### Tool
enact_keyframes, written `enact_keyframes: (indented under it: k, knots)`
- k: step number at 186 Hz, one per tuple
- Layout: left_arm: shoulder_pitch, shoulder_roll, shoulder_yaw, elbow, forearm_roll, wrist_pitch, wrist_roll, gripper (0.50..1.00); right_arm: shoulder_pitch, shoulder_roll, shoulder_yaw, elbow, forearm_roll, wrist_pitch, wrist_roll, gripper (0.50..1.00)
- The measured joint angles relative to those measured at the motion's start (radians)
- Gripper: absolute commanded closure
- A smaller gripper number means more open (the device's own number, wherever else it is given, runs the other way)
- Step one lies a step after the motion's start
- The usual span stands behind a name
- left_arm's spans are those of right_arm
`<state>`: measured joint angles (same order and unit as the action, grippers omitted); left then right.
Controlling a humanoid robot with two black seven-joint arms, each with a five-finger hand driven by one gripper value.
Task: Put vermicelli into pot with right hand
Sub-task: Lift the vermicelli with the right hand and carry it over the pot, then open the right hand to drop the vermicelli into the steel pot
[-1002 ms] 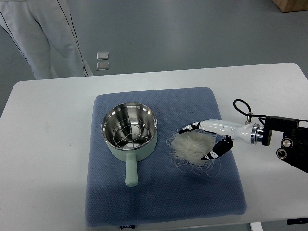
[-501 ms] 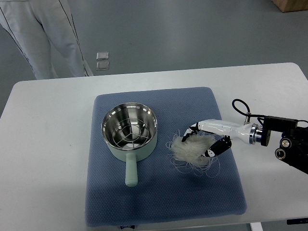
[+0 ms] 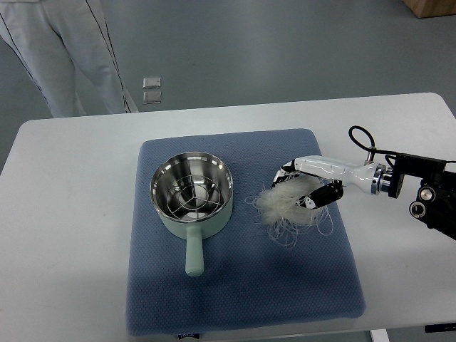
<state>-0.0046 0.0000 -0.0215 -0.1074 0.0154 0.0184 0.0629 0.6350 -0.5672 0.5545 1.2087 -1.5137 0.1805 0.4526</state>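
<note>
- The vermicelli (image 3: 288, 205) is a loose pale tangle, and we see it on the blue mat (image 3: 242, 299), in the right half of the mat, nearer to its right edge than to its left edge.
- Its long axis runs roughly from left to right. The thicker part points to the right, into the hand, and thin curled strands spread to the left and toward the near edge of the mat.
- We see the right hand (image 3: 308, 187) coming in from the right edge of the table (image 3: 71, 214), its white forearm lying almost level above the mat's right edge.
- The fingers (image 3: 319, 197) of this hand are curled around the right end of the vermicelli, so we read it as grasping the bundle. We cannot tell if the bundle is fully off the mat; the low strands seem to touch it.
- The pot (image 3: 192, 196) stands on the left half of the mat, upright, with a steel inside and a pale green wall. Its handle (image 3: 193, 254) points to the near edge of the mat.
- The pot and the vermicelli are near but apart, with a strip of bare mat between them.
- Beyond the far left corner of the table we see the legs of a person (image 3: 64, 50) in light trousers.
</note>
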Motion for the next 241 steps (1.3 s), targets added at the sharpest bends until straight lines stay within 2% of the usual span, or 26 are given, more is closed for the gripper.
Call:
enact_keyframes:
  k: [63, 131, 191, 241]
  knots:
    - [0.000, 0.000, 0.000, 0.000, 0.000, 0.000, 0.000, 0.500, 0.045, 0.001, 0.020, 0.000, 0.040, -0.002, 0.000, 0.985]
    - [0.000, 0.000, 0.001, 0.000, 0.000, 0.000, 0.000, 0.500, 0.221, 0.015, 0.032, -0.001, 0.077, 0.029, -0.018, 0.975]
    - [0.000, 0.000, 0.003, 0.000, 0.000, 0.000, 0.000, 0.500, 0.303, 0.173, 0.023, -0.017, 0.074, 0.032, -0.036, 0.965]
    - [0.000, 0.000, 0.003, 0.000, 0.000, 0.000, 0.000, 0.500, 0.293, 0.335, 0.012, -0.170, 0.059, 0.027, -0.061, 0.955]
